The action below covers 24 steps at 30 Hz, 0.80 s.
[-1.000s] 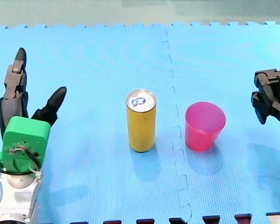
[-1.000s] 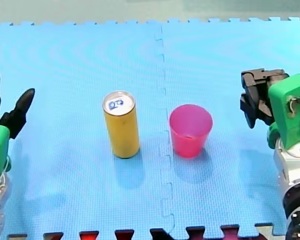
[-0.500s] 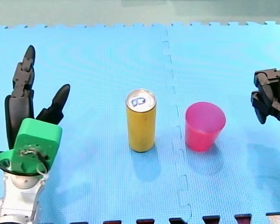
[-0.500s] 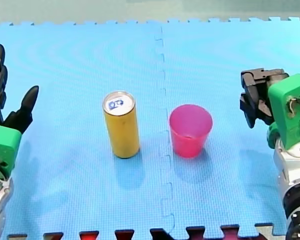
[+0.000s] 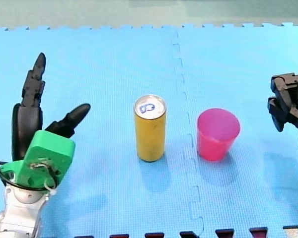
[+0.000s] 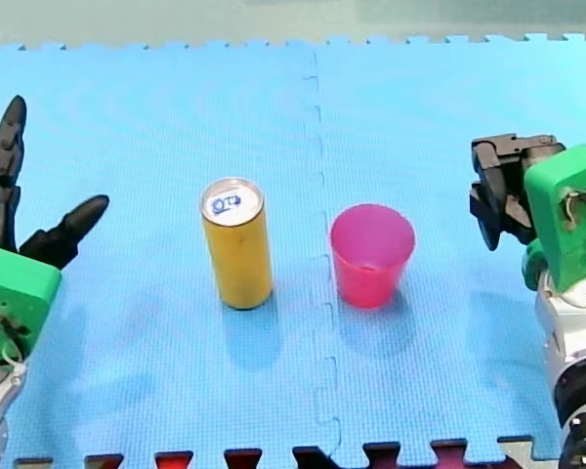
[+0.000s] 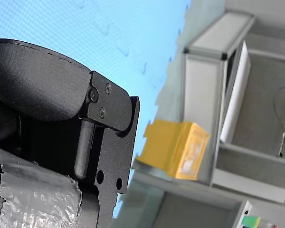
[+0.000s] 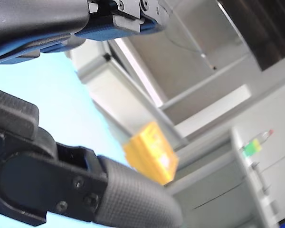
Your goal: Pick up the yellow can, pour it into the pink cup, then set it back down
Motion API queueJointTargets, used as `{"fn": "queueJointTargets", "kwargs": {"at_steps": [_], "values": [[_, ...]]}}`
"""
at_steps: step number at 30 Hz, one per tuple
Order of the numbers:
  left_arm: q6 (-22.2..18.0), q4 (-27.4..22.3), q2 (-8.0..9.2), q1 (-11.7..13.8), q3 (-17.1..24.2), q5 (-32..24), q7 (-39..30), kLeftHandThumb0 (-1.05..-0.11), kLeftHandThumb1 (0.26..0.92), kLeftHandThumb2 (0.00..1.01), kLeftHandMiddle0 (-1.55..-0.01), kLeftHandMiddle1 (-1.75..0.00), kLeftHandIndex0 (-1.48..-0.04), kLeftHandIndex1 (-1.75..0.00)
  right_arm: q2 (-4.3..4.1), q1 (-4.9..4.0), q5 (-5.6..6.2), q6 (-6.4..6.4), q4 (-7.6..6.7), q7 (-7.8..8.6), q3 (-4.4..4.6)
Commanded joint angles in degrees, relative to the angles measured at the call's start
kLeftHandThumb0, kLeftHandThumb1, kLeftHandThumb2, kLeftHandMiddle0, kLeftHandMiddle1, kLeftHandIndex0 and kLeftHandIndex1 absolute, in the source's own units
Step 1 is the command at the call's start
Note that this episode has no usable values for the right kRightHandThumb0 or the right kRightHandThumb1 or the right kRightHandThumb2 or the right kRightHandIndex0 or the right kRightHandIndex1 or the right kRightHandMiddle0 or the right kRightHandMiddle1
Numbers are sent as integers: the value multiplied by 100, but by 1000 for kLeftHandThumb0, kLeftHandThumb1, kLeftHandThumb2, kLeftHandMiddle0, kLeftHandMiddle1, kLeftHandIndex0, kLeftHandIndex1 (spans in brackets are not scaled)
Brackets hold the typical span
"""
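can: yellow can (image 5: 150, 131) upright on the mat, frame centre, silver tabbed top facing up, standing free.
cup: pink cup (image 5: 217, 134) upright, mouth up, right of the can at about the same height in frame; near it, not touching.
mat: blue foam puzzle mat (image 5: 99, 64). The seam (image 5: 185, 129) runs top to bottom between can and cup, and toothed edges show along the top and bottom of the frame.
left hand: left hand (image 5: 35, 144) in the lower left of the frame, well apart from the can. Holds nothing, fingers straight and uncurled, tips toward the top of the frame, thumb angled toward the can.
right hand: right hand (image 6: 527, 200) at the right edge, mid height, about level with the cup and apart from it. Holds nothing, fingers curled in.
first wrist view: black hand link close up with silver tape (image 7: 33, 199) on it, mat behind. A yellow box (image 7: 173, 149) sits by a grey frame (image 7: 204, 95) past the mat edge.
second wrist view: black fingers close up, yellow box by grey framework behind. Cannot tell whose hand.
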Motion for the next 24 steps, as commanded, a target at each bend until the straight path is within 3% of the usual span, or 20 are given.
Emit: {"fn": "queueJointTargets", "kwargs": {"at_steps": [1, 20, 24], "values": [[-82, 94, 67, -25, -32, 6, 8, -1048, 808, 13, -43, 0, -102, 0, -36, -8, 19, 13, 0, 12, -5], [-410, 520, 98, -188, -29, -196, 25, -1048, 830, 12, -29, 0, -92, 0, -43, -21, -7, 19, 18, -11, 10], [-452, 583, 3, -229, 77, -610, -344, -1048, 830, 10, -28, 0, -90, 0, -59, -34, 9, 40, 30, 14, -4]]}}
